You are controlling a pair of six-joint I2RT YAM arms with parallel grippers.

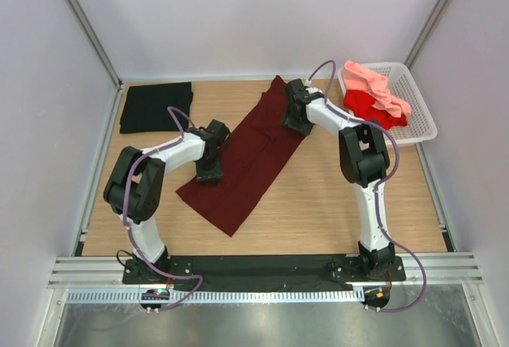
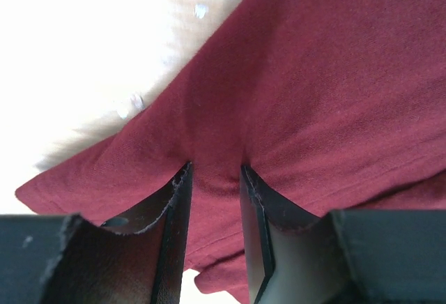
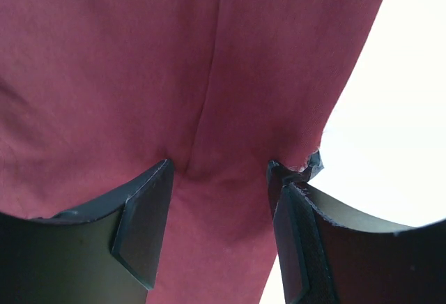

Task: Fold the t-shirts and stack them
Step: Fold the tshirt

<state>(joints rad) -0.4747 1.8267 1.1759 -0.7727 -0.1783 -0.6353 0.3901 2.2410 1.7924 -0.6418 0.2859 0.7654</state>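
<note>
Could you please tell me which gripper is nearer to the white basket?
The right gripper. It is at the far end of the maroon t-shirt, just left of the basket; the left gripper is at the shirt's left edge, much farther away.

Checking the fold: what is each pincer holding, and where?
Left pincer is over the maroon t-shirt near its edge, jaws part open, no hold; right pincer straddles it, jaws open, no hold.

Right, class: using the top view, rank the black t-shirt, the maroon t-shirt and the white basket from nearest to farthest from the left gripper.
1. maroon t-shirt: in the middle, directly under the left gripper.
2. black t-shirt: in the far left corner.
3. white basket: at the far right, beyond the other arm.
</note>
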